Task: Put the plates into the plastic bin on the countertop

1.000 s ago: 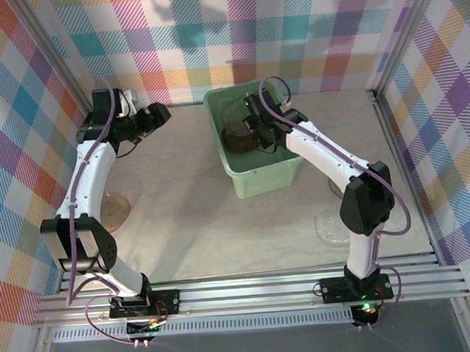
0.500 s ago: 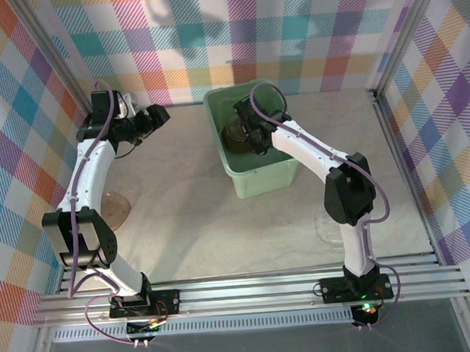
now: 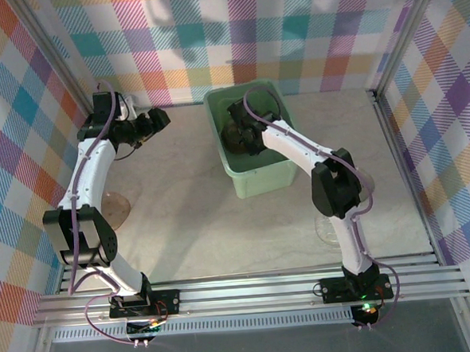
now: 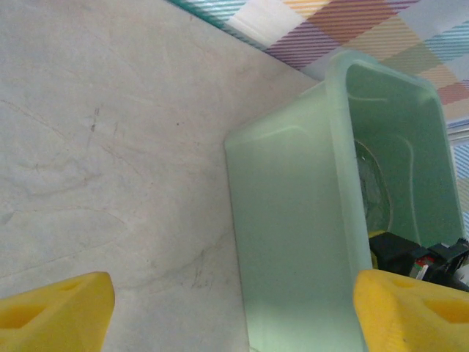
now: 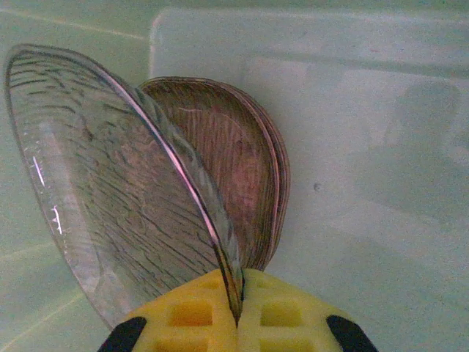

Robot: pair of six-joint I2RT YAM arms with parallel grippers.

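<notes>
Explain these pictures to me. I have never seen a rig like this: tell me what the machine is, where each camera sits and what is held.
These are two robot arms bolted at the near edge of a beige countertop. One picture looks down from above; the other two come from wrist cameras, yellow fingers in view. The right gripper is inside the green plastic bin, shut on the edge of a ribbed clear plate, next to a stack of brown plates. The left gripper hangs open, empty, left of the bin. A tinted plate lies on the countertop.
</notes>
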